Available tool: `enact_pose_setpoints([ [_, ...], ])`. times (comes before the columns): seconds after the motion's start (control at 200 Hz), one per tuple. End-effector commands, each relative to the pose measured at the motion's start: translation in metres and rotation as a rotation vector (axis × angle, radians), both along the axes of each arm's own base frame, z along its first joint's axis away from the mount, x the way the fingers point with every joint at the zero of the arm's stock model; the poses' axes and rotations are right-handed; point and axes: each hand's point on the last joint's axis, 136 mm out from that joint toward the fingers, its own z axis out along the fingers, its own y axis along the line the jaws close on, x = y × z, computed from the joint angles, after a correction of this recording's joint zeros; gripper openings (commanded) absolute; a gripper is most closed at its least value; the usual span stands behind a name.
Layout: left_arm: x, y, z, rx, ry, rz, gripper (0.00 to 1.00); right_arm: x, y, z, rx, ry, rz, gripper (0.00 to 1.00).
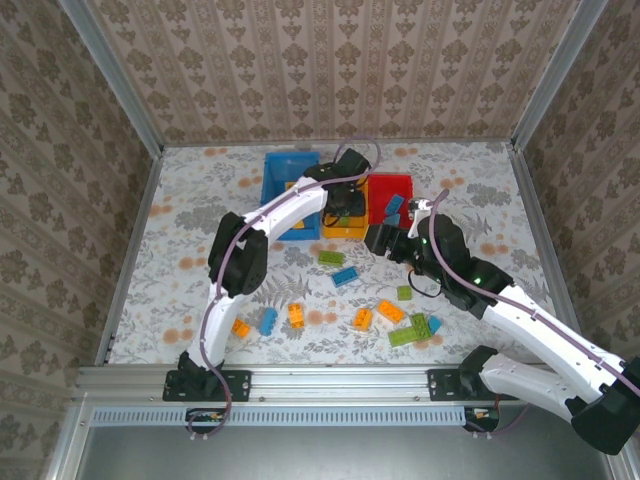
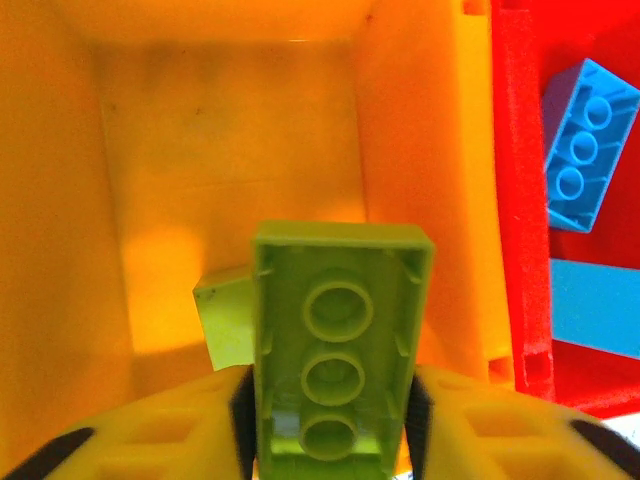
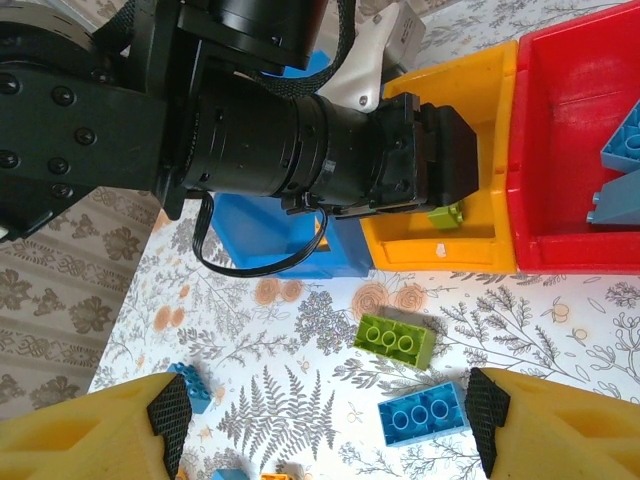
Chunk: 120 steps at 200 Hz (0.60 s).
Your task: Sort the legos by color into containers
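Left arm (image 1: 270, 215) stretches toward the counter's (image 1: 190, 200) far edge, left end effector (image 2: 330, 405) pointing down, fingers narrowly apart. Right arm (image 1: 520, 310) bends inward, right end effector (image 3: 330, 410) spread wide.

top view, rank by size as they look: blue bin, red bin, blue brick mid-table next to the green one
1. blue bin, largest even though partly covered
2. red bin
3. blue brick, far smaller than either bin
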Motion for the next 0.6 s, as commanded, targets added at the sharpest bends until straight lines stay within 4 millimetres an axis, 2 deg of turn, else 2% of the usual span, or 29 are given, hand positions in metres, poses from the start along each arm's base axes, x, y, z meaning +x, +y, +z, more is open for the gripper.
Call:
enact_pose_setpoints([
  [0.0, 0.002, -0.001, 0.005, -0.024, 0.010, 0.005, 0.53, 0.000, -0.001, -0.004, 0.009, 0.014, -0.003, 0.76],
  [0.145, -0.001, 0.002, 0.021, -0.037, -0.008, 0.008, 0.58, 0.001, 0.001, -0.004, 0.008, 0.014, 0.003, 0.77],
  [0.315, -0.010, 0.016, 0.060, -0.056, -0.076, 0.039, 0.58, -0.001, 0.001, -0.003, -0.014, 0.010, 0.020, 0.76],
  [0.385, -0.018, 0.027, 0.084, -0.079, -0.114, 0.075, 0.58, -0.002, 0.002, -0.004, -0.036, 0.010, 0.033, 0.76],
  [0.47, -0.033, 0.045, 0.103, -0.104, -0.135, 0.126, 0.58, -0.002, 0.005, -0.006, -0.063, 0.009, 0.066, 0.76],
  [0.595, -0.062, 0.080, 0.115, -0.108, -0.129, 0.208, 0.58, -0.007, 0.021, -0.005, -0.103, 0.000, 0.162, 0.76],
])
